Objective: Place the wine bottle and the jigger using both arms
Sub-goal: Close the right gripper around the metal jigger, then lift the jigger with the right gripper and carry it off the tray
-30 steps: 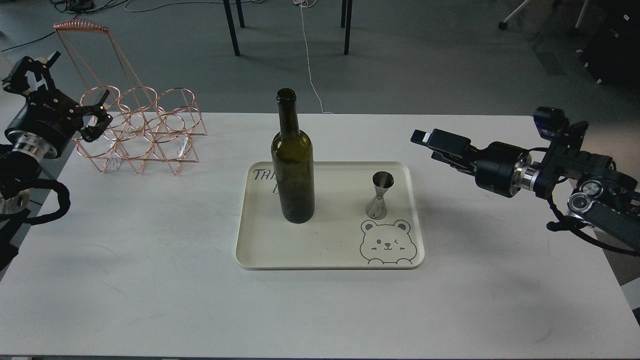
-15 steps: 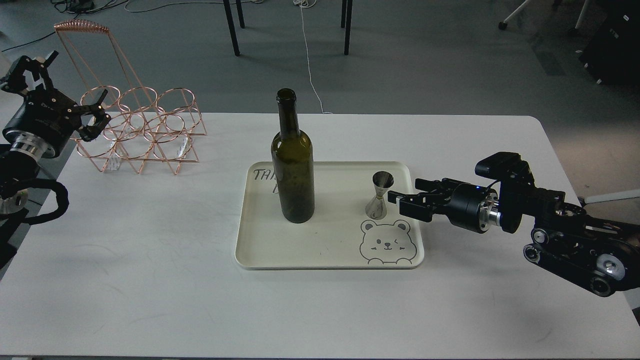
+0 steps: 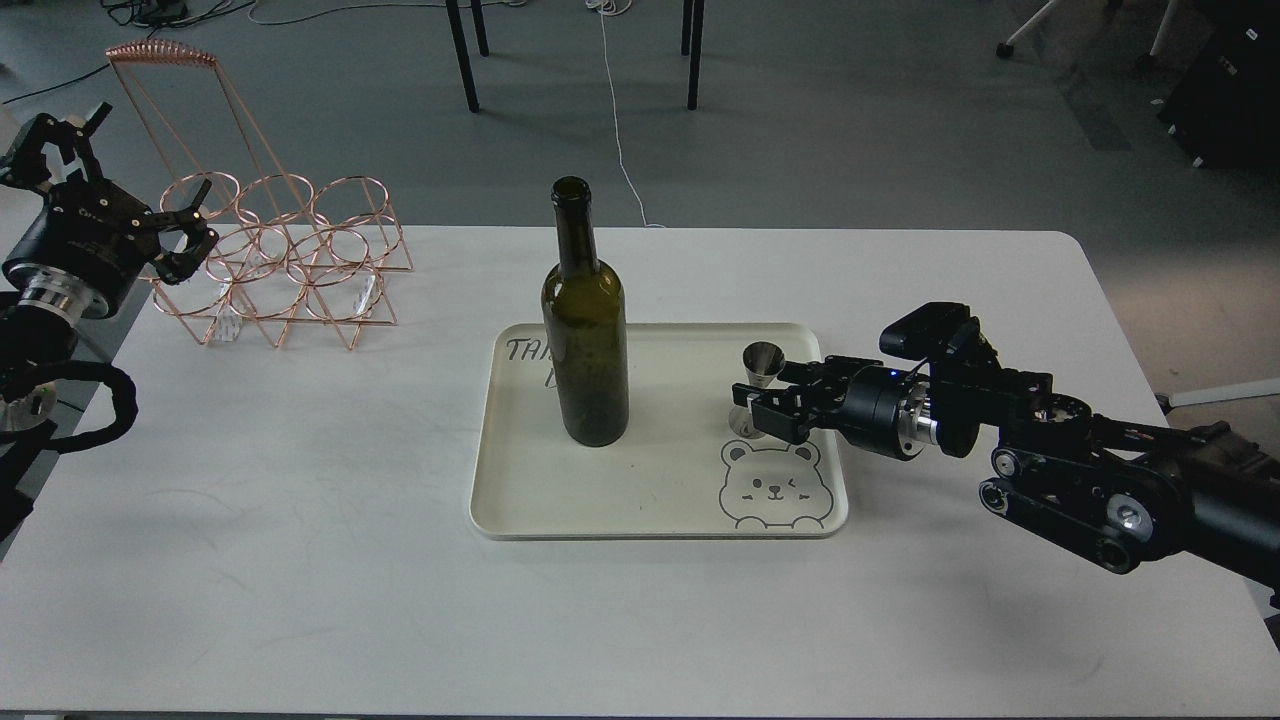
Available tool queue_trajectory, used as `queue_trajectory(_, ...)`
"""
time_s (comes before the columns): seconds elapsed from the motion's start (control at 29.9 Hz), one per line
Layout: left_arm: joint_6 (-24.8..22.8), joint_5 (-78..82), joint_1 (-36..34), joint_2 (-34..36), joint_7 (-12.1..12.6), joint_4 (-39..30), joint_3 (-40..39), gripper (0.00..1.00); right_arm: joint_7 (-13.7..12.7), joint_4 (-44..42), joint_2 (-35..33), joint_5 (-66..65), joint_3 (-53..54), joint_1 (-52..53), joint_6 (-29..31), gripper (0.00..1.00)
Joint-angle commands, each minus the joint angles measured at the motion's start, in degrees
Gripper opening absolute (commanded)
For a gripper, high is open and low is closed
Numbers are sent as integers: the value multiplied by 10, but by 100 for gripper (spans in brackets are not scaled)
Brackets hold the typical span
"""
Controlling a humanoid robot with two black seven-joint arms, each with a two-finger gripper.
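The dark green wine bottle stands upright on the left half of a cream tray. The small silver jigger stands upright on the tray's right half, above a bear drawing. My right gripper reaches in from the right, low over the tray's right edge. Its two fingers are spread, one on each side of the jigger's waist, and hide part of the jigger's lower cone. My left gripper is open and empty at the far left, beside the copper wire rack.
A copper wire bottle rack with several rings and a tall handle stands at the table's back left. The white table has bare surface in front of and on both sides of the tray. Chair legs and cables lie on the floor behind.
My right arm has dropped from above the table's right side and moved left, bringing its fingers to the jigger. My left arm has barely shifted. Bottle and jigger have not moved.
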Motion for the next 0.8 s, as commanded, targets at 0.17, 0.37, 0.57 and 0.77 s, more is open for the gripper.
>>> queue_trajectory(0.17,0,0,1,-2,-5,1,0,98,0,-3,5,-1,-4,3,0,45)
queue_trajectory(0.37,0,0,1,-2,-5,3,0,98,0,-6,8,-1,-4,2,1,27)
queue_trajectory(0.57,0,0,0,0,-5,3,0,98,0,-6,8,-2,-15,7,2,4)
queue_trajectory(0.77,0,0,0,0,-9,3,0,98,0,-1,1,0,-17,13,-2,1)
